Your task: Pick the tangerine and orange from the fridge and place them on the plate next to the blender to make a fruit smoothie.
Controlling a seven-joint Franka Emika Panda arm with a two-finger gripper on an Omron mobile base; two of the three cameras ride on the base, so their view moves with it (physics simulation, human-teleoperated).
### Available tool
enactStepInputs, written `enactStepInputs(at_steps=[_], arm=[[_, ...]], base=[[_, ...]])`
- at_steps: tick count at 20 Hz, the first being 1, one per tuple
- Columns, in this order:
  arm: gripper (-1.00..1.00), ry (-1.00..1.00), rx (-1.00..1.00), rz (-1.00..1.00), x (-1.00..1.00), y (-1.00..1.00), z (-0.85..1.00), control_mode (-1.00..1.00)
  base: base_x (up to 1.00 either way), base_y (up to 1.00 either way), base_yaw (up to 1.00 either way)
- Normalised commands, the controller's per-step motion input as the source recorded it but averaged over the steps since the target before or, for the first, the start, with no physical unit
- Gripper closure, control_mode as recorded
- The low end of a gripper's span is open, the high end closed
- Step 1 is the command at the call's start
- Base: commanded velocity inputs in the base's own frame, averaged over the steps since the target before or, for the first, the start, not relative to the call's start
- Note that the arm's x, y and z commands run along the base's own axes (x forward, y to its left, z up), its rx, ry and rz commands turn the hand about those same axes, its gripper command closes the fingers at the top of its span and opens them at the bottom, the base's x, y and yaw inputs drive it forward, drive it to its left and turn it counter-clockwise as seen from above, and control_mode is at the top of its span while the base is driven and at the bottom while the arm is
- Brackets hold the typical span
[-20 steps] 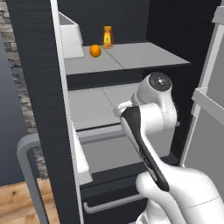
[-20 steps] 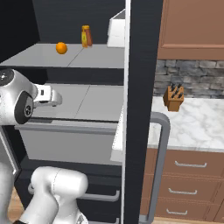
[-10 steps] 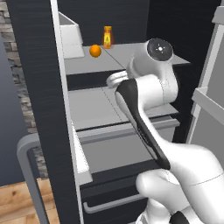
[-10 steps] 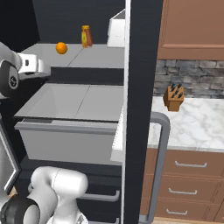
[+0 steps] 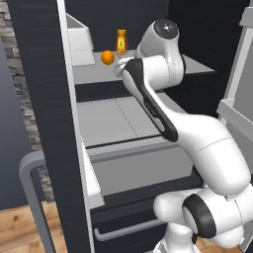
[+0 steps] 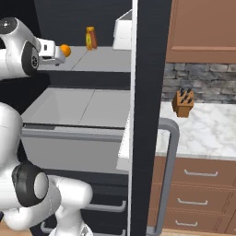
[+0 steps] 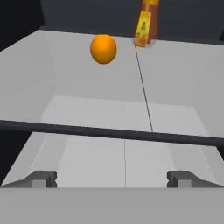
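Hand view gives you the clearest read: a smooth, round orange fruit sits on the flat matte grey upper shelf, with a slim yellow-orange bottle standing behind it to the right, near the dark back wall of the fridge. You can see the claw at the bottom of that view, its two small dark tips set wide apart with nothing between them and touching nothing. The fruit lies ahead of the claw and a little left of its centre line, well clear of both tips; a thin dark edge crosses the view between claw and fruit. Below the edge you see a paler grey surface, split by a fine seam. From the left base view you can see the glossy white arm reaching up to the upper shelf, its hand end close beside the fruit, with the bottle just behind. A boxy white bin stands on the open door at that height. From the right base view the fruit sits just off the arm's end, near the bottle. You also get a marbled white counter with a brown wooden knife block beside the fridge.
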Motion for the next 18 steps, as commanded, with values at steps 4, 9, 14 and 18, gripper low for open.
enactStepInputs(at_steps=[4,9,14,18], arm=[[-1.0,0.06,0.0,0.0,1.0,0.31,0.0,-1.0],[-1.0,0.08,0.0,0.0,0.87,0.34,0.0,-1.0],[-1.0,0.06,0.0,0.0,0.76,0.08,0.0,-1.0],[-1.0,0.07,0.0,0.0,0.69,0.0,0.0,-1.0]], base=[[0.0,0.0,0.0],[0.0,0.0,0.0],[0.0,0.0,0.0],[0.0,0.0,0.0]])
